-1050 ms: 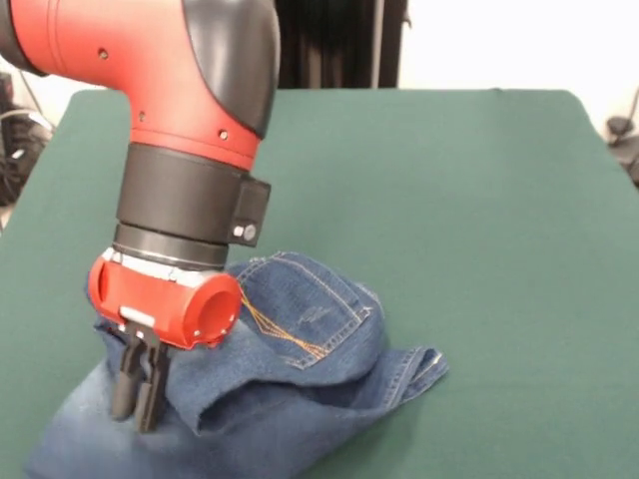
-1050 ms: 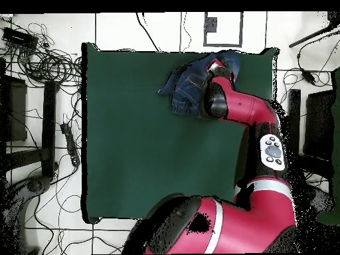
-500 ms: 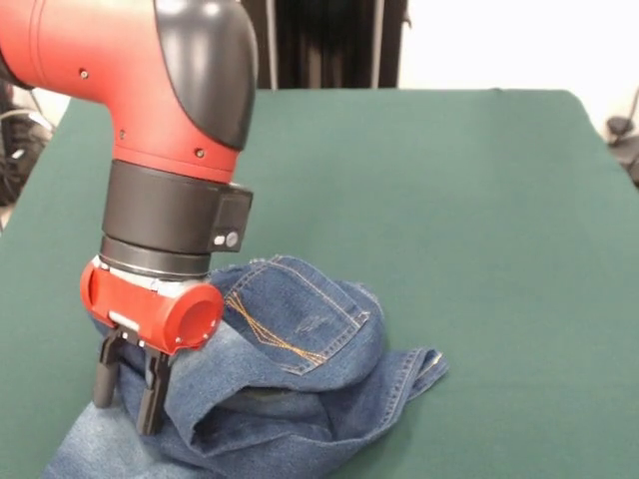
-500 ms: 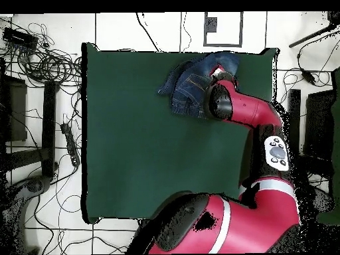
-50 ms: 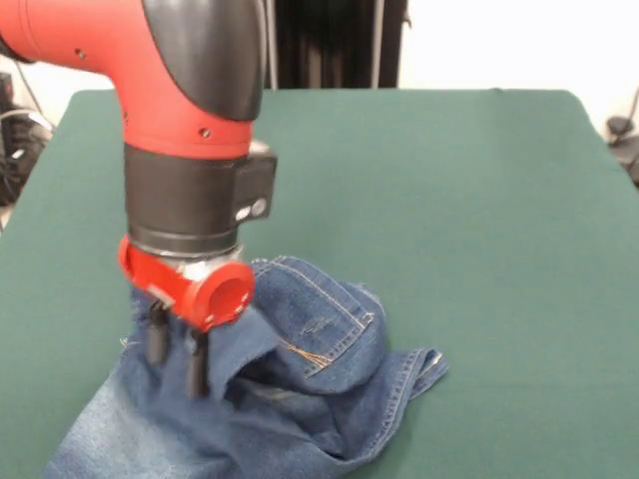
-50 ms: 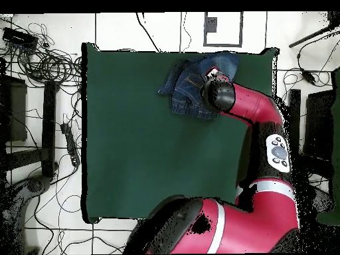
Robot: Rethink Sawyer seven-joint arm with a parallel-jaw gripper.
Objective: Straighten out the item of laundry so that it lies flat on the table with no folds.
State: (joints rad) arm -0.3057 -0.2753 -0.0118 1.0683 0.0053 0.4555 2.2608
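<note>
On the green surface (image 5: 479, 180) I see the jeans (image 5: 300, 399) bunched near its edge, long axis from 7 toward 2 o'clock in the front view, the pocket end at 2. My pincer (image 5: 175, 359) hangs just over the fold at their 10 o'clock side, fingers apart and gripping nothing that I can see; the crumpled bulk lies toward 4 o'clock from it.

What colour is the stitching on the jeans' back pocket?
Orange-tan, on the crumpled blue denim jeans; the wavy lines on the back pocket show best in the front view.
</note>
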